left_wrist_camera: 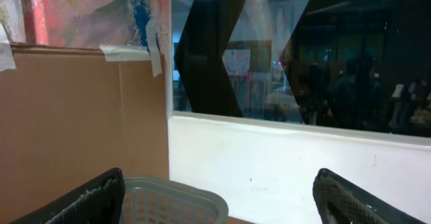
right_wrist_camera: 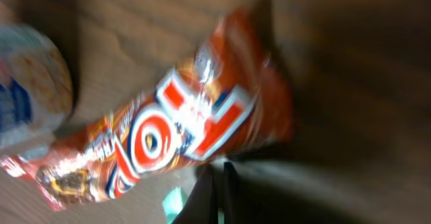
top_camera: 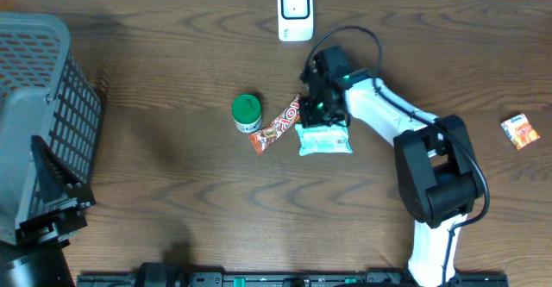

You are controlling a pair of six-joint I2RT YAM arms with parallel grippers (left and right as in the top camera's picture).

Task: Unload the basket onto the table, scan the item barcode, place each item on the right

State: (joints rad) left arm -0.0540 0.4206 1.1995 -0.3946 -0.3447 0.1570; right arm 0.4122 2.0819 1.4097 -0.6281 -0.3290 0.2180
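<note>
Two hands, left hand (left_wrist_camera: 219, 200) wide, right hand (right_wrist_camera: 219, 183) shut beside orange "TO" snack wrapper (right_wrist_camera: 168, 136)

glossy crinkled orange snack wrapper (right_wrist_camera: 168, 136), matt dark wood-grain table (top_camera: 172, 192), grey plastic lattice basket (top_camera: 73, 106)

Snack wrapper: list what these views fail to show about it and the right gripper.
Barcode on the snack wrapper: right wrist view blurred, overhead too small.
Whether the shut right gripper pinches it: dark blur hides contact; overhead, the gripper covers it.
Left wrist view: faces a wall; wrapper outside the frame.
</note>
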